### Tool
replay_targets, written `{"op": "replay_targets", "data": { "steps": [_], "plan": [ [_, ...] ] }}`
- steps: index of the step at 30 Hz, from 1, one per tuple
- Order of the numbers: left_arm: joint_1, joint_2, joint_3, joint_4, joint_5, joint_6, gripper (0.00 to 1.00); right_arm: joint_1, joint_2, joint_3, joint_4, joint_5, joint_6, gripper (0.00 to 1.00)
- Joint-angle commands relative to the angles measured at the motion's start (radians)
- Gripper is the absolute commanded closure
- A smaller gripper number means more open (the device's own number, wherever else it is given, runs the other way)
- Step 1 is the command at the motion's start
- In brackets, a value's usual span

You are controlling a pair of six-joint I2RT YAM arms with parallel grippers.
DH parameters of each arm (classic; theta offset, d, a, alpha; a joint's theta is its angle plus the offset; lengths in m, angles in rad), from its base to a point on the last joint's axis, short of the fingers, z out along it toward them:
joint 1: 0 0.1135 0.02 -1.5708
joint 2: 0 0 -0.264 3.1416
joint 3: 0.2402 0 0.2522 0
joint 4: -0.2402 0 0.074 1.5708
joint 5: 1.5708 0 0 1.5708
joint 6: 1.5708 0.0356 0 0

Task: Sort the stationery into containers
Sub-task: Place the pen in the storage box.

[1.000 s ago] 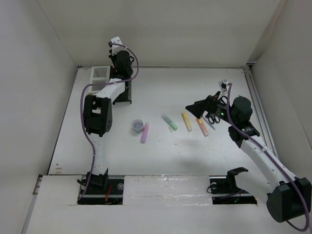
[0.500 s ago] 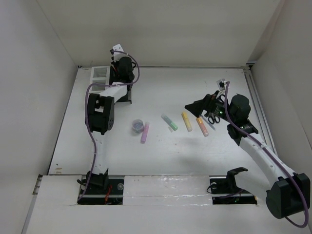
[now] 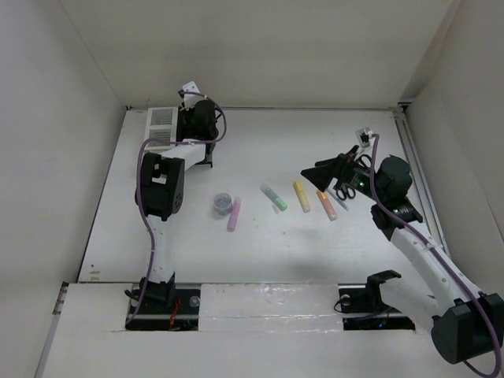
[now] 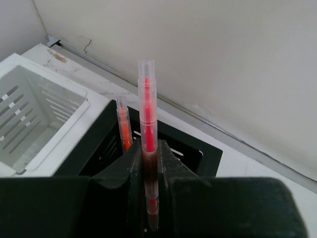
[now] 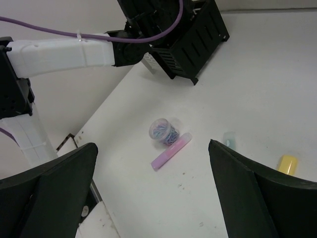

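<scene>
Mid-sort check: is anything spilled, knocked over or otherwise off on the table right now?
Nothing stands out. The left gripper holds a red pen upright over the black box, which stands upright beside the white box. A tiny pale bit beside the green marker is too small to identify.

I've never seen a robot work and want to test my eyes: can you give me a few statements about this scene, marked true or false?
The left gripper holds a red pen above the black box. True.
The black box is empty. False: a second red pen stands inside it.
The right gripper grips the scissors. False: the right gripper is open and empty; the scissors lie on the table.
A purple marker lies beside a small round jar. True.
</scene>
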Motion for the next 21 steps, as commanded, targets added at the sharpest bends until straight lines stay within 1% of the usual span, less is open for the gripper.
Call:
{"op": "replay_targets", "data": {
  "steps": [1,2,3,4,7,10,11,12,15,18,19,21],
  "plan": [
    [-0.014,-0.089,-0.025,0.005,-0.014,-0.029,0.94,0.005,-0.025,0.0,0.038,-0.013,0.003,0.0],
    [-0.015,-0.1,-0.039,0.005,-0.005,-0.038,0.9,0.005,-0.025,0.0,0.038,-0.013,0.003,0.0],
    [-0.015,-0.1,-0.048,0.005,-0.005,-0.038,0.81,0.005,-0.025,-0.009,0.038,-0.013,0.003,0.0],
    [-0.025,-0.111,-0.059,0.005,-0.005,-0.038,0.76,0.005,-0.025,-0.009,0.038,-0.013,0.003,0.0],
    [-0.025,-0.122,-0.07,0.017,-0.014,-0.038,0.63,0.014,-0.025,-0.009,0.038,-0.013,0.012,0.0],
    [-0.025,-0.132,-0.07,-0.007,-0.014,-0.049,0.6,0.014,-0.034,-0.009,0.038,-0.013,0.012,0.0],
    [-0.025,-0.143,-0.07,-0.008,-0.014,-0.058,0.53,0.014,-0.034,-0.009,0.038,-0.013,0.012,0.0],
    [-0.025,-0.157,-0.079,-0.017,-0.005,-0.058,0.51,0.014,-0.034,-0.009,0.038,-0.013,0.012,0.0],
    [-0.025,-0.192,-0.09,-0.017,0.009,-0.067,0.39,0.023,-0.034,-0.009,0.038,-0.013,0.012,0.0],
    [-0.025,-0.236,-0.09,-0.037,0.018,-0.067,0.33,0.023,-0.034,-0.009,0.038,-0.004,0.012,0.0],
    [-0.025,-0.25,-0.081,-0.05,0.018,-0.082,0.29,0.032,-0.025,-0.009,0.038,-0.004,0.012,0.0],
    [-0.034,-0.298,-0.08,-0.06,0.046,-0.082,0.24,0.032,-0.025,0.0,0.038,-0.004,0.012,0.0]
  ]
}}
